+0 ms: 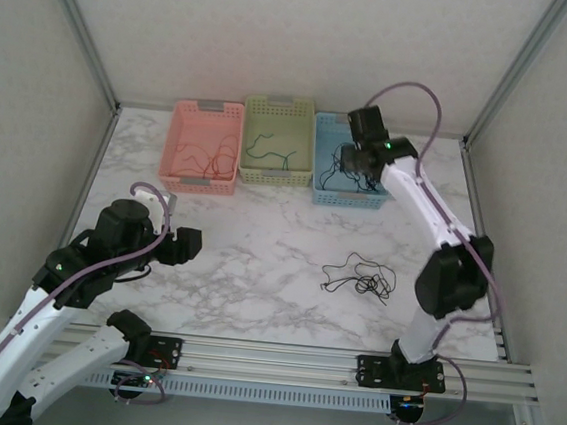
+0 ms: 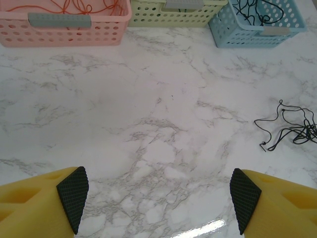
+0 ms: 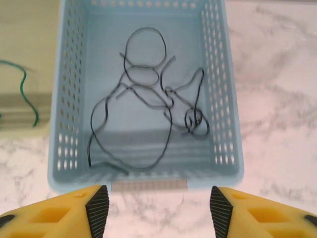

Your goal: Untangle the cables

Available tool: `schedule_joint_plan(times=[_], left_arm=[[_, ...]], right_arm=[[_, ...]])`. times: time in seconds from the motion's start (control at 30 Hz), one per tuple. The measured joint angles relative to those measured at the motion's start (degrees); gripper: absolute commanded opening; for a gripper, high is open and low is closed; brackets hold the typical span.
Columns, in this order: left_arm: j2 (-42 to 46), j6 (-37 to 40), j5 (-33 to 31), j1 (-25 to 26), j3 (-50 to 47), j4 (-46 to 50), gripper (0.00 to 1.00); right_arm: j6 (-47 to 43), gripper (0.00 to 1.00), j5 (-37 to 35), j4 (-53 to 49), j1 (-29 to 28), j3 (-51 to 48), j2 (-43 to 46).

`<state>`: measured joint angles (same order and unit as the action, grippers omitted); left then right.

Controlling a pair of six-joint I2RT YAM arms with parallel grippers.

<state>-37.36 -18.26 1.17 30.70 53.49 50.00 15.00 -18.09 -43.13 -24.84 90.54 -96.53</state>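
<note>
The right pincer hangs open and empty above the near edge of the blue basket, in which a loose black cable lies. The left pincer is open too, empty, over the marble surface. A tangled black cable bundle lies on this surface, apart from the baskets. An orange cable is in the pink basket, a green cable in the green basket.

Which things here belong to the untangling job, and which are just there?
Job: loose black cable tangle; black cable in blue basket; red-orange cable in pink basket; green cable in green basket.
Just there: marble table; metal rail.
</note>
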Motion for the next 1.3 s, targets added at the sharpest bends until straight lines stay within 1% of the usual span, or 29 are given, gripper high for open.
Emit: schedule_joint_plan(times=[0.03,0.17,0.27,0.37,0.53,0.63,0.8,0.87,1.1,1.27,1.3], left_arm=[[-0.1,0.0,0.0,0.0,0.0,0.0,0.78],[-0.9,0.0,0.8,0.0,0.0,0.0,0.78],[-1.7,0.0,1.7,0.0,0.0,0.0,0.78],[-2.6,0.0,2.6,0.0,0.0,-0.1,0.78],[-2.7,0.0,3.0,0.0,-0.1,-0.3,0.78],[-2.3,0.0,3.0,0.0,-0.1,-0.4,0.78],[-1.7,0.0,3.0,0.0,-0.1,-0.4,0.78],[-1.6,0.0,3.0,0.0,-0.1,-0.4,0.78],[-1.6,0.0,3.0,-0.6,-0.1,-0.4,0.78],[-1.6,0.0,2.6,-1.4,-0.1,-0.4,0.79],[-1.6,0.0,2.6,-1.6,-0.1,-0.4,0.79]], right_arm=[[0.9,0.56,0.5,0.9,0.0,-4.2,3.3],[4.2,0.54,3.4,3.1,0.0,-21.1,17.1],[6.9,0.53,6.1,4.2,0.0,-30.9,24.4],[9.1,0.51,10.0,4.8,0.0,-38.8,28.1],[12.6,0.46,14.5,4.9,-0.5,-44.5,28.2],[14.6,0.47,15.8,5.0,-2.1,-46.4,29.0],[18.3,0.49,14.7,3.5,-4.0,-49.5,32.2],[19.5,0.48,14.0,2.9,-4.5,-50.3,32.2],[21.1,0.44,10.2,2.7,-5.8,-50.4,26.7],[21.2,0.39,8.7,3.9,-7.1,-50.4,21.2],[21.1,0.36,8.4,4.2,-7.6,-50.4,20.3]])
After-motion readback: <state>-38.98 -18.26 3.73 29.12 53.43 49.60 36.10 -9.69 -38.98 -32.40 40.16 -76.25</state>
